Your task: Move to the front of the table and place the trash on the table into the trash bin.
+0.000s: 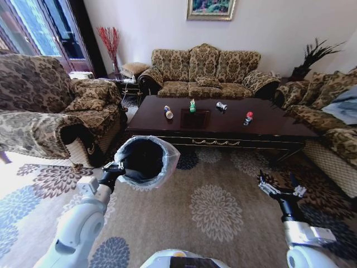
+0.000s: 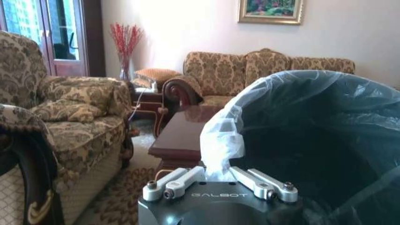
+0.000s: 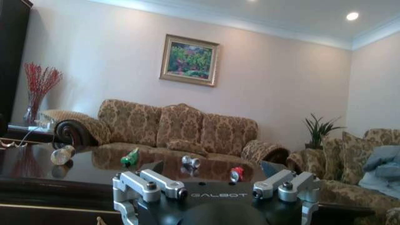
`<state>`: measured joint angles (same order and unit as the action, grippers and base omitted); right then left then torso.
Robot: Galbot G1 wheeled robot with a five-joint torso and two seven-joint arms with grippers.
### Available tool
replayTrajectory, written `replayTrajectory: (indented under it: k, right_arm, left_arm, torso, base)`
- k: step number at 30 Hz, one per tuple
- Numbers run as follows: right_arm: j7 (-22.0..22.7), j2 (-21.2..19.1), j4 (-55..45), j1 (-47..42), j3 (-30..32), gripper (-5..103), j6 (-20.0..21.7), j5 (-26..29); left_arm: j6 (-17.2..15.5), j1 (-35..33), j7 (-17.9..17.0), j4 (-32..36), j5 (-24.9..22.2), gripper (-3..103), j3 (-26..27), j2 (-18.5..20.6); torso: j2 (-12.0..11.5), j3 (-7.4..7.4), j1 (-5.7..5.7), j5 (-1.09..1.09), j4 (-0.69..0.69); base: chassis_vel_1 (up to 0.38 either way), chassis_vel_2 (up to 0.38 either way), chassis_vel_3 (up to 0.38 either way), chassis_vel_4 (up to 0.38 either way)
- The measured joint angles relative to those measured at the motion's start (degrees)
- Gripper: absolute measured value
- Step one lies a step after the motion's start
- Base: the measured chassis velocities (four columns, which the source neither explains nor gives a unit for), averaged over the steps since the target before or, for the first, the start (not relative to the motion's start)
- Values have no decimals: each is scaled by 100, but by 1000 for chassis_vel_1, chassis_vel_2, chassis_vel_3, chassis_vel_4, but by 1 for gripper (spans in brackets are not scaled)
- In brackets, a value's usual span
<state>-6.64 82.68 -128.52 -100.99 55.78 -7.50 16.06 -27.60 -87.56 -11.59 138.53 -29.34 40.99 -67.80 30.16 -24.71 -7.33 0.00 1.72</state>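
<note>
The trash bin (image 1: 144,162), round, dark, lined with a whitish plastic bag, hangs by its liner pinched in my left hand (image 1: 114,167); that thin plastic could tear. My right hand (image 1: 280,191) is released.

The table (image 1: 223,125) is dark wood with a glossy top that mirrors the room, and the trash bin (image 1: 146,162) is lined with thin, crinkled translucent plastic. The sofa (image 1: 206,72) wears patterned woven cloth, the carpet (image 1: 217,212) looks matt. The right gripper (image 3: 216,193) has silvery metal links on matt black housing.
</note>
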Motion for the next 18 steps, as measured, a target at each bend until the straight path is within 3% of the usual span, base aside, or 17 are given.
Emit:
replayTrajectory:
  k: [18]
  right_arm:
    - [183,60,-59,56,-40,100,172,14]
  left_arm:
    - [12,-31,38,-46,-58,2,-3,43]
  torso:
    - [442,-261,-183,0,0]
  base:
    - [0,0,0,0]
